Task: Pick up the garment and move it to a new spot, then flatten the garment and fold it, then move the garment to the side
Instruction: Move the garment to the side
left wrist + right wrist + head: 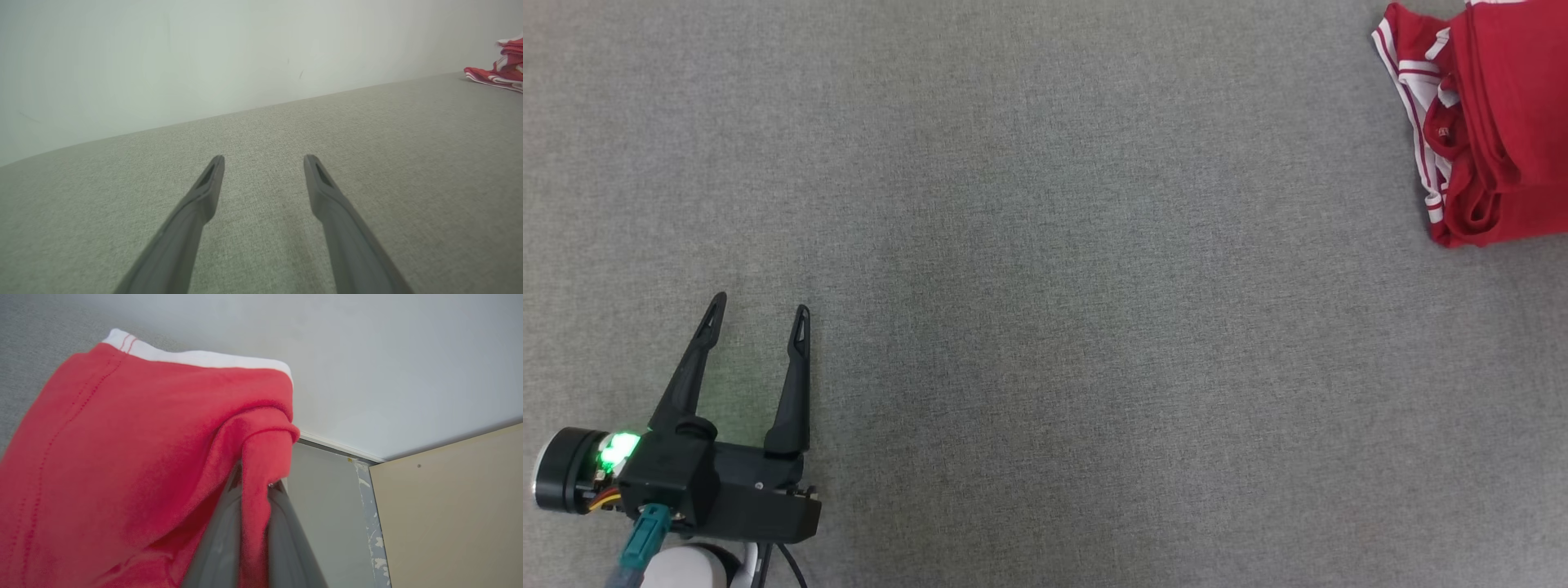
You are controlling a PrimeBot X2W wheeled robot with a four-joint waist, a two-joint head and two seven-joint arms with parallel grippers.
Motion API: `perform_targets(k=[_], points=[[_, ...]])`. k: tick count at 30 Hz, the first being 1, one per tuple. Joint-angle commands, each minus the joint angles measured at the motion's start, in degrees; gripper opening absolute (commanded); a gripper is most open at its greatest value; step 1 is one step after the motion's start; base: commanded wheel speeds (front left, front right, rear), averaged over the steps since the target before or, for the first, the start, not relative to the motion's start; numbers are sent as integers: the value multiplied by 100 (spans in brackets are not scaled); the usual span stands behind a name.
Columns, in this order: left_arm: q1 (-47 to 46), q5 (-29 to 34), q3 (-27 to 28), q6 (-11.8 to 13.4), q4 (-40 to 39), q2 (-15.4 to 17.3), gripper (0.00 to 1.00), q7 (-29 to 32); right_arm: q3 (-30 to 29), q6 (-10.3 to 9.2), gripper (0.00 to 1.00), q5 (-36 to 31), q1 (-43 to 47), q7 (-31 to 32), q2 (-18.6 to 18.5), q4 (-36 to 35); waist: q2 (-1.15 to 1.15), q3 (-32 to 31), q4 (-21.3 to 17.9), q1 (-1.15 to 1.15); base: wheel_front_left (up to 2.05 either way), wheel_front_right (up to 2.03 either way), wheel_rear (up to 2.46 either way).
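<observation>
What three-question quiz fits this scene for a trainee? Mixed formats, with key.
1. True or false: the left hand is shut on the red garment.
2. Which hand pinches the cloth: A) left, B) right?
3. Fill in: in the head view the garment sits at the upper ____ corner of the grey surface.
Key: 1 false, it is open; 2 B, the right hand clamps a red fold; 3 right.

Right pincer point(254, 486) clamped on red garment point(122, 457) fold; wall point(388, 355) behind

Plain indoor room, grey fabric surface point(1045, 327), bare pale wall point(163, 61), beige panel point(457, 506)
</observation>
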Motion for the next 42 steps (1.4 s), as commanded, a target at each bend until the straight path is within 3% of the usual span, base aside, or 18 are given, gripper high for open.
perform_targets(k=[1,2,3,4,5,11,18,22,28,33,42], points=[[-10,12,-5,20,-47,20,100,2,41,-12,0,27,-62,-35,-20,42,-1,29,1,0,0,0,0],[-10,14,-14,38,-60,16,100,11,69,-12,0,23,-82,-52,-18,62,-1,39,3,0,0,0,0],[-13,14,-22,53,-67,11,100,15,100,-13,23,9,-97,-65,-15,81,-1,47,5,0,0,0,0],[-16,12,-23,67,-67,8,100,19,126,-13,90,-3,-111,-80,-9,105,-1,52,8,0,0,0,0],[-24,7,-27,69,-62,3,100,20,153,-13,100,-18,-125,-71,-4,167,-1,54,11,0,0,0,0],[-85,-55,-66,117,62,-76,100,-17,165,-13,100,-248,-366,-309,42,700,-1,-98,35,0,0,0,0],[257,-206,12,203,364,-175,100,-71,-326,-13,100,65,-375,-1144,512,1011,-1,-715,68,0,0,0,0],[535,-297,121,258,492,-179,100,-88,-485,-13,100,196,-165,-1515,962,1003,-1,-1156,96,0,0,0,0],[970,-378,337,368,445,-186,100,-91,-920,-13,100,346,196,-1725,1443,770,-1,-1597,65,0,0,0,0],[1367,-419,478,457,283,-225,100,-90,-1994,-13,100,-158,1018,-1729,1771,-106,-1,-1924,135,0,0,0,0],[1712,-410,481,469,168,-245,100,-91,-4879,-13,100,-1902,3577,-1732,2784,-1723,-1,-2456,440,0,0,0,0]])
